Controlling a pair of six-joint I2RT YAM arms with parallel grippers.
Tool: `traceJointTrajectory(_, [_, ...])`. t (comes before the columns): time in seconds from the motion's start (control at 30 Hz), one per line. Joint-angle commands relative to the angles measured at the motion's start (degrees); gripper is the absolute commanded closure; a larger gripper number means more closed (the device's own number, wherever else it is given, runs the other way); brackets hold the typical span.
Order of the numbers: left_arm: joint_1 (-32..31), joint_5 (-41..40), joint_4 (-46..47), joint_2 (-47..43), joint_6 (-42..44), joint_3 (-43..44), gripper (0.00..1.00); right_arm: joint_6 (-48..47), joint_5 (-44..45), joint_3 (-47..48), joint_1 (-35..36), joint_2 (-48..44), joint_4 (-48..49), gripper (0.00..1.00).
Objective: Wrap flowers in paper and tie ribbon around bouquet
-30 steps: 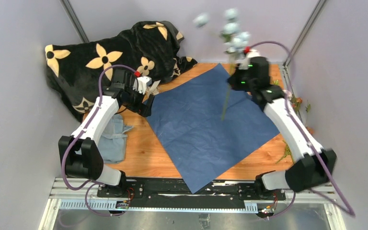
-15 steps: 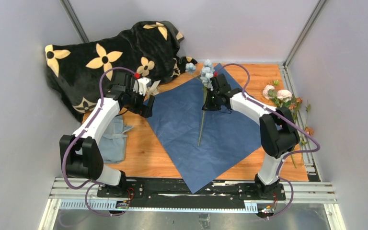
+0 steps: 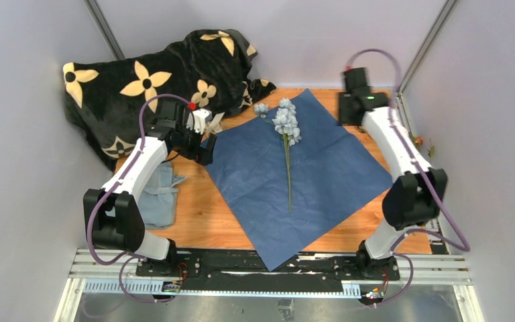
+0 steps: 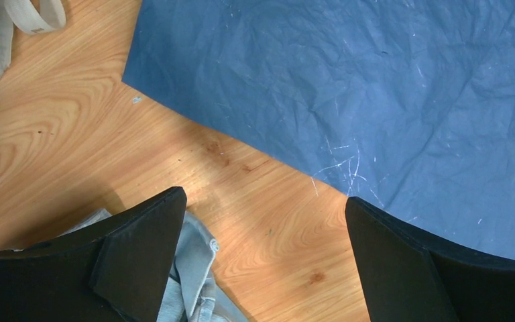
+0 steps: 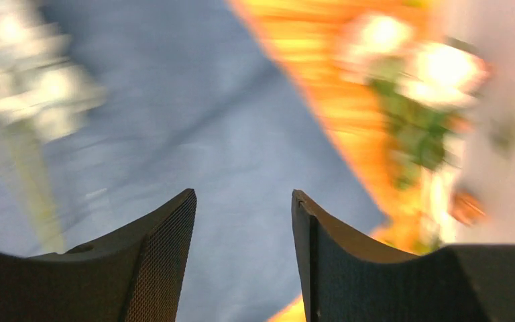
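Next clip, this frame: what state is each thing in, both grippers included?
paper: spread flat, dark blue side up, unwrapped.
pale blue flower stem: lying loose on the paper, blooms toward the far corner.
other flowers: off the paper, to its right; blurred.
ribbon: loose, untied.
grey-blue cloth: crumpled.
left gripper: open, empty.
right gripper: open, empty.
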Motion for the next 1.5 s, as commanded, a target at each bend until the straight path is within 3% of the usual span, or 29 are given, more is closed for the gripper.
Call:
traceJointTrajectory(0.0, [0.3, 0.8, -0.7, 0.5, 0.5, 1.3, 0.0, -5.4, 12.0, -7.9, -18.1, -2.3, -8.8, 0.38])
traceJointTrajectory(0.1, [0.3, 1.0, -1.1, 1.1, 0.6, 1.2, 0.0, -5.1, 7.8, -9.9, -27.1, -0.4, -8.0, 0.27])
traceJointTrajectory(0.23, [0.3, 0.0, -2.8, 1.9, 1.5, 1.6, 0.0, -5.3, 7.3, -11.6, -30.9, 3.3, -4.9, 0.26])
traceJointTrajectory(0.47, [0.3, -3.1, -3.7, 1.1, 1.2, 2.4, 0.0, -5.5, -0.2, -11.1, -35.2, 11.4, -0.2, 0.39])
traceJointTrajectory(0.73, [0.3, -6.1, -3.7, 0.2, 0.9, 1.3, 0.0, -6.7, 0.4, -10.2, -36.7, 17.9, 2.7, 0.49])
traceJointTrajectory(0.83, [0.3, -6.4, -3.8, 0.2, 1.0, 1.3, 0.0, -7.6, -0.3, -9.4, -36.7, 20.0, 3.5, 0.61])
traceJointTrajectory(0.93, [0.3, -6.2, -3.7, -0.1, 1.1, 1.1, 0.0, -8.7, -0.3, -8.6, -36.8, 20.9, 3.3, 0.86])
traceJointTrajectory(1.0, [0.3, -6.1, -3.5, -0.2, 1.2, 0.8, 0.0, -10.8, -1.1, -8.0, -36.6, 20.1, 3.1, 1.0])
traceJointTrajectory(1.33, [0.3, -5.1, -2.5, -0.7, 0.9, 0.2, 0.0, -16.7, 4.9, -0.2, -29.9, 3.0, 0.1, 1.0])
traceJointTrajectory(1.4, [0.3, -4.9, -2.4, -1.1, 0.9, 0.2, 0.0, -17.5, 2.0, -0.2, -27.9, -2.0, 0.7, 1.0])
traceJointTrajectory(1.47, [0.3, -4.9, -2.3, -1.4, 1.0, 0.0, 0.0, -17.8, -9.0, -1.8, -27.6, -7.9, 3.1, 1.0])
